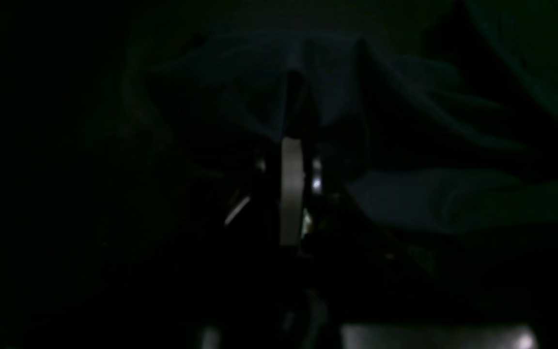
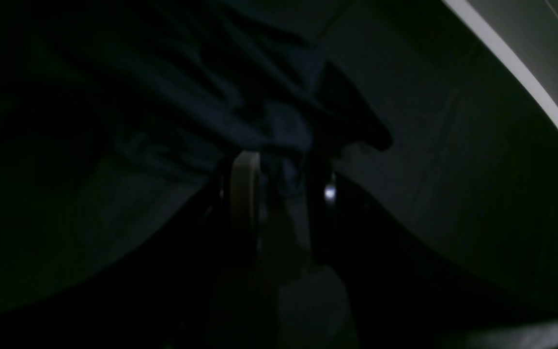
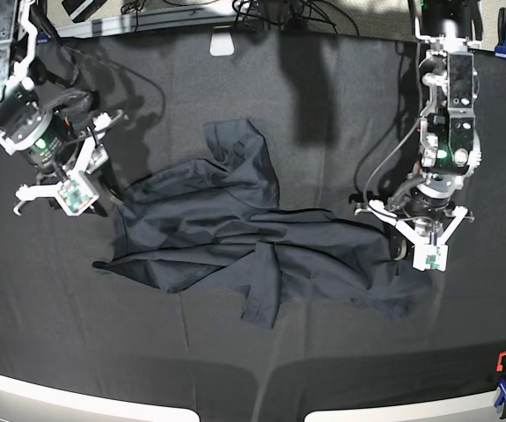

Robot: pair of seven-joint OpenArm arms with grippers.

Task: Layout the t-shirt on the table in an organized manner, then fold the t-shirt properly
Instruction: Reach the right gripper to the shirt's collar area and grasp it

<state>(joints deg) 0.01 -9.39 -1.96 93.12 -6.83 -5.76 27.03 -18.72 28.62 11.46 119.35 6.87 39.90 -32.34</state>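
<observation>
**Shirt lying between two hands, long axis running hand to hand**

On the left of the base view, the right hand (image 3: 84, 195) hovers part open by a bunched edge of the t-shirt (image 3: 235, 237); the cloth spreads away from it toward the other arm. The left hand (image 3: 421, 251) is shut on the opposite edge, so the crumpled shirt's long axis lies between them, each hand at its own end. The black tabletop (image 3: 323, 114) lies bare beyond both hands, leaving room, I judge, to draw the cloth flat.

t-shirt (image 3: 244, 237) spread mid-table (image 3: 323, 105), right gripper (image 3: 103, 204) at its left edge, left gripper (image 3: 408, 251) at its right
</observation>
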